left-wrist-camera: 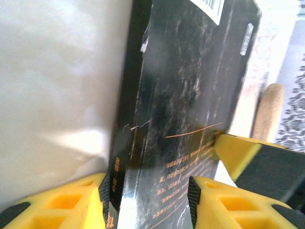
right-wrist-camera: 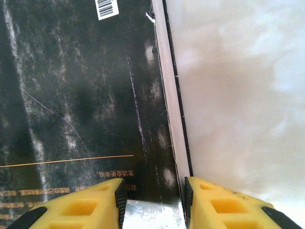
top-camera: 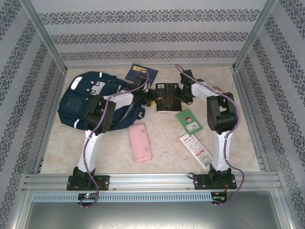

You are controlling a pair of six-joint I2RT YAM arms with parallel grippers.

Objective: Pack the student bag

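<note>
Black book [top-camera: 167, 98] is between the open fingers of left end effector [left-wrist-camera: 147, 200] and right end effector [right-wrist-camera: 152, 200] beside student bag [top-camera: 90, 95]; pink case [top-camera: 140, 142], packets [top-camera: 188, 120] left unpacked on desk [top-camera: 228, 152].

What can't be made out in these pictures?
Top view: the left arm hides part of the student bag; the green card's print is too small.
Wrist views: the black book's orange print is blurred; whether the left gripper and right gripper clamp it is cut off below.
</note>
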